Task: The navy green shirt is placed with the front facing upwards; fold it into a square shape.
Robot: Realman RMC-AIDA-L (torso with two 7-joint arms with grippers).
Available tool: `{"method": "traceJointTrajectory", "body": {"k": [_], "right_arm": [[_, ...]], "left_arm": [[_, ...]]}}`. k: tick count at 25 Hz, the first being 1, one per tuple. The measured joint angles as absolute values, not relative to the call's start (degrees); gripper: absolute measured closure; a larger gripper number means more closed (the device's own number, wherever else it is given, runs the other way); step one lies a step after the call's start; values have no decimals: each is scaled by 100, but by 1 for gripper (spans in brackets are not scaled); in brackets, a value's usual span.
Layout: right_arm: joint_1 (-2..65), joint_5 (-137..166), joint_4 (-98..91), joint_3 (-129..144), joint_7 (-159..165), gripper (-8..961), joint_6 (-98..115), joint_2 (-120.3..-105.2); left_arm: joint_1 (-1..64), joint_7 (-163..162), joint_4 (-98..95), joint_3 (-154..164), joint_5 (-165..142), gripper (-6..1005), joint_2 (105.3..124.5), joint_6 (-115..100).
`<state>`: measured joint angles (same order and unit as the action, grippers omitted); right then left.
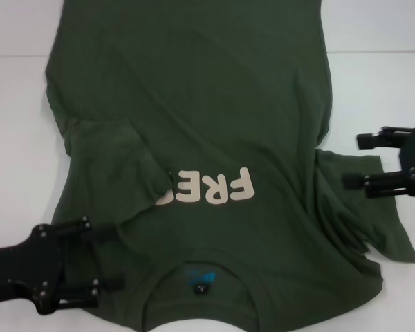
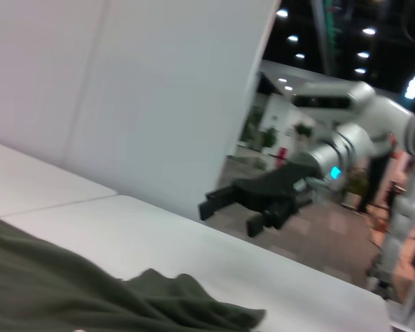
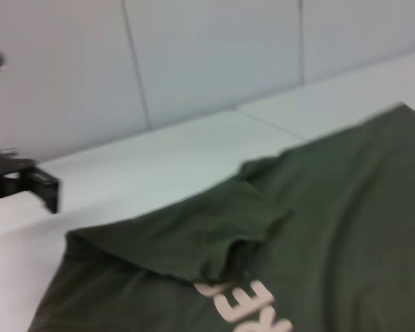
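shirt first: in the head view the navy green shirt (image 1: 207, 124) lies spread front up on the white tabletop (image 1: 373, 83), collar nearest the robot, neck label (image 1: 199, 278) showing inside it. its left sleeve (image 1: 117, 166) is folded in over the chest and covers part of the cream lettering (image 1: 214, 188); the right sleeve (image 1: 370, 207) lies out flat, rumpled. the left claw (image 1: 107, 254) sits by the shirt's shoulder near the collar, fingers spread wide, both over the cloth, gripping nothing. the right claw (image 1: 356, 160) hovers at the right sleeve, fingers also wide apart, nothing between them.

left wrist view: a wrinkled edge of the shirt (image 2: 90, 297) rests on the tabletop (image 2: 194, 249), and the right claw (image 2: 232, 211) shows farther off, spread open above the surface.

right wrist view: the folded sleeve (image 3: 187, 235) lies over the shirt (image 3: 360, 228) beside the lettering (image 3: 242, 304), and the left claw (image 3: 28, 183) is partly seen at the edge.
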<state>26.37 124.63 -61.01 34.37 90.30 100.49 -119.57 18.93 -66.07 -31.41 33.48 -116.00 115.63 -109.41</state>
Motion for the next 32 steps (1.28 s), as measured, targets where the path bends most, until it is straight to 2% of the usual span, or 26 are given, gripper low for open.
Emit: {"method": "traceJointTrajectory", "body": {"k": [5,9,14,22,32], "right_arm": [[2860,13317,-7578,3655,11027,42,10566,-11932],[3443,14690,-8110,3822,12368,42,11180,-11890],[4064,16294,-8023,4467,13606,42,11386,-11967],[4210,16760,-7817,5571,15204,42,11444,-11991],[4091,16778,-7214,5926,15618,65,11358,-11989]], "left_arm": [[1929,-6488,-3159,3590,-11600,188,11548,-11001],[1929,-6289,-3166,3814,-11600,188,11548,-11036],[1955,-6194,-3203,3967,-11598,188,11522,-11046],[1999,-6178,-3418,3977,-11594,189,11505,-11047],[2126,-6196,-3525,3982,-11592,189,11504,-10989]]}}
